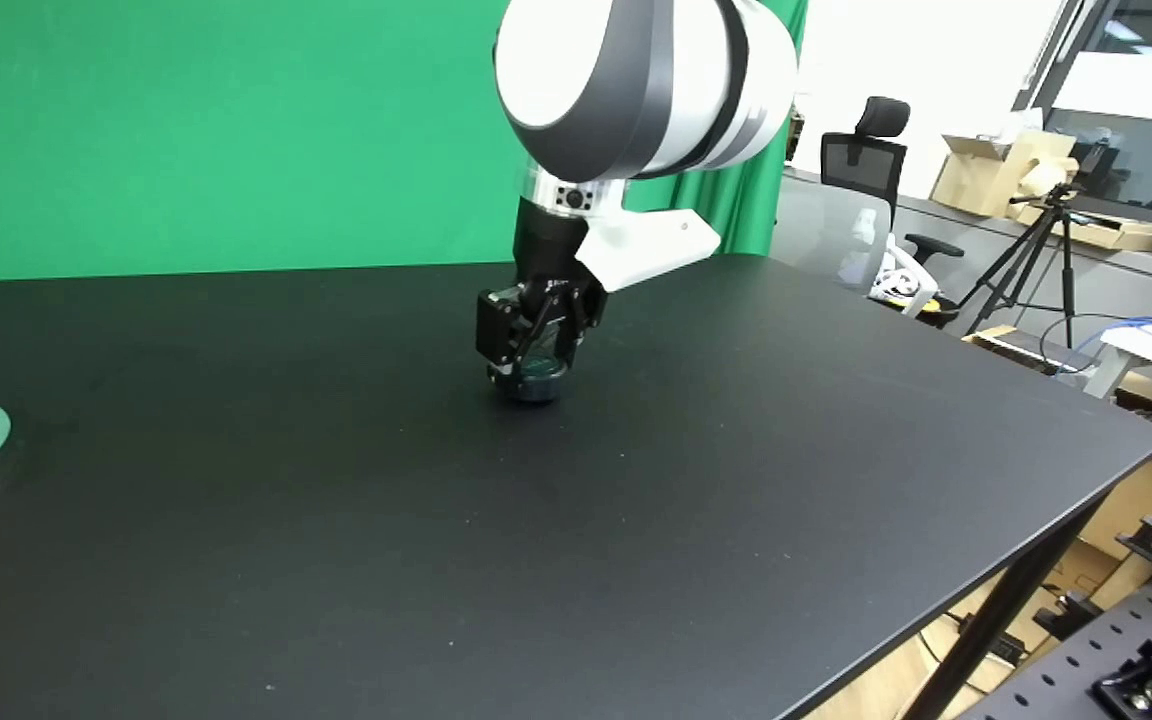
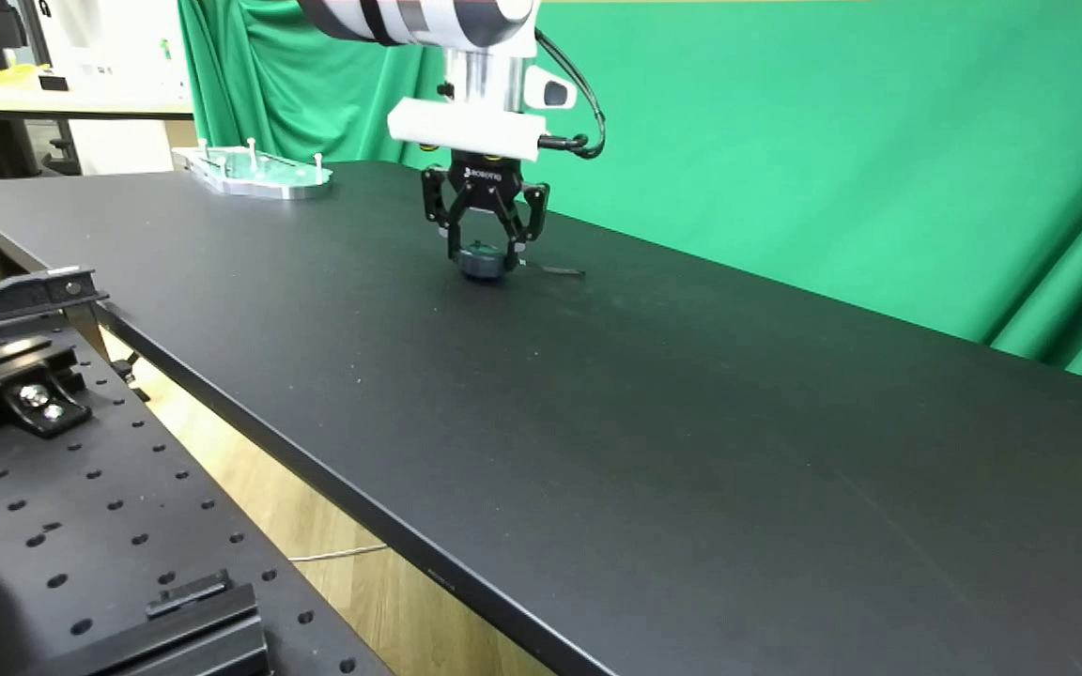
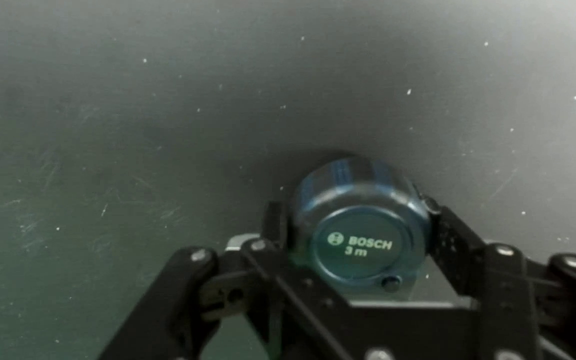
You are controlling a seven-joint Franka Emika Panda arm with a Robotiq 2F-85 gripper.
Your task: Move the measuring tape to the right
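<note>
one bosch 3 m measuring tape (image 3: 360, 242), at the black table (image 2: 597, 422) surface; contact with it cannot be told. one gripper (image 2: 483, 258), clamped on the tape: two fingers (image 3: 274, 225), at its nine and three o'clock in the wrist view. one nub (image 3: 391, 284) at five o'clock on the tape's face. in an exterior view, one thin dark strip (image 2: 558, 270) at the tape's three o'clock.

In an exterior view, clasps the measuring tape (image 2: 481, 268) in the gripper (image 2: 484, 258), low at the black desk (image 2: 654, 451). Shows a thin dark strip (image 2: 555, 270) just beside, a pale green pegged slab (image 2: 264, 175) toward the far end and a green curtain (image 2: 785, 141) behind.
</note>
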